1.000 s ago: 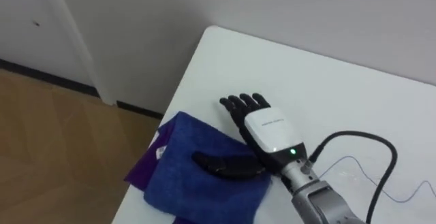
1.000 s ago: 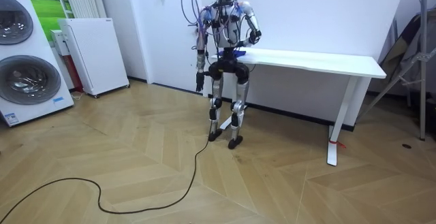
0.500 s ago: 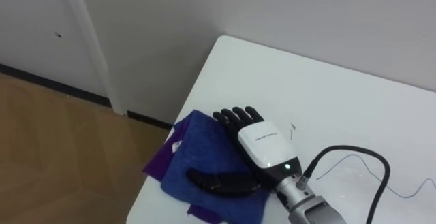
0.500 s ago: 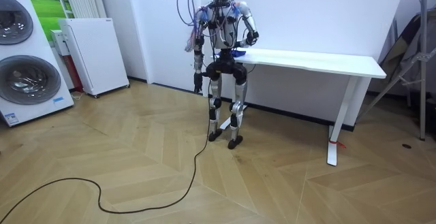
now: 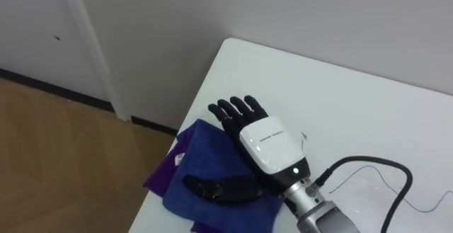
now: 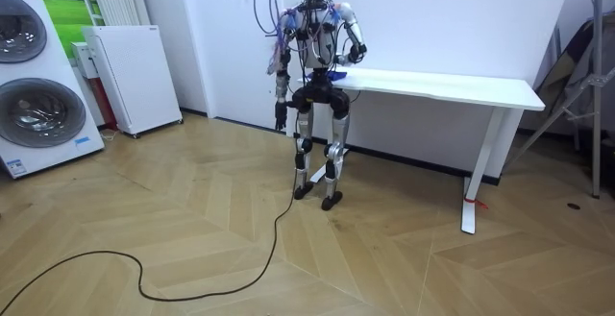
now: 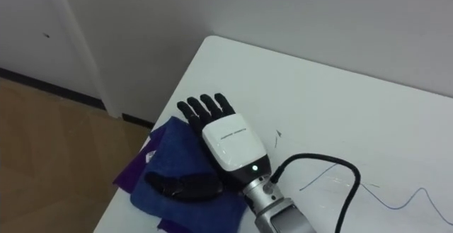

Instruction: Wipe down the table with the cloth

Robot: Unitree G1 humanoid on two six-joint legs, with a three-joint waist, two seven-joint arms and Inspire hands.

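Under right hand (image 5: 265, 142) palm and thumb, with straight unclenched fingers (image 5: 233, 109) reaching past its far edge, blue cloth (image 5: 205, 155) lies at table (image 5: 354, 112) left edge; likely not yet wiping, next: lower hand, close fingers on cloth; left hand (image 6: 280, 114) idle at side.

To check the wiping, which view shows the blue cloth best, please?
The left eye view: close up, the blue cloth lies on the table under the right hand. The right eye view matches; the room view gives a blue speck.
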